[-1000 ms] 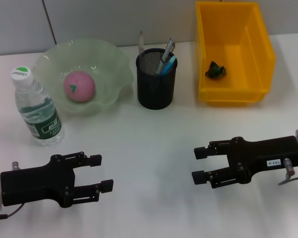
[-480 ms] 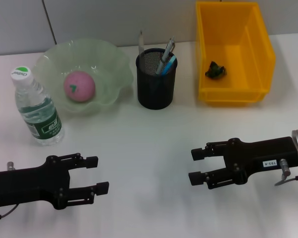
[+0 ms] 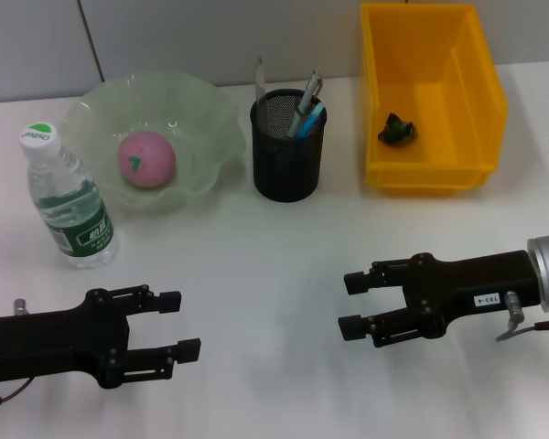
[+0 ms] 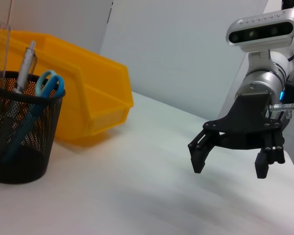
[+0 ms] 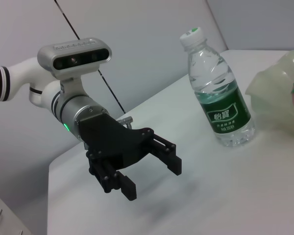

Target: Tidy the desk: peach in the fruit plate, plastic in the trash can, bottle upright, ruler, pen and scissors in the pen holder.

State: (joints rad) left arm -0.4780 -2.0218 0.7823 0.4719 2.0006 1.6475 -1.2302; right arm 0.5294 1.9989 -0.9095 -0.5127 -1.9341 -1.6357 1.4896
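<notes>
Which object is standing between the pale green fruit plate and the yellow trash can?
The black wire-mesh pen holder stands between the pale green scalloped fruit plate and the yellow rectangular trash can, seen in the head view.

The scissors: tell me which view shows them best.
The left wrist view: the scissors show both blue loops above the pen holder rim. The head view gives only a blue sliver. The right wrist view shows none of them.

Setting: an office-style desk station arranged for robot work. Evidence: a plain white desk against grey panel walls, a black mesh pen holder with stationery, a yellow trash can, and camera-fitted robot arms.
</notes>
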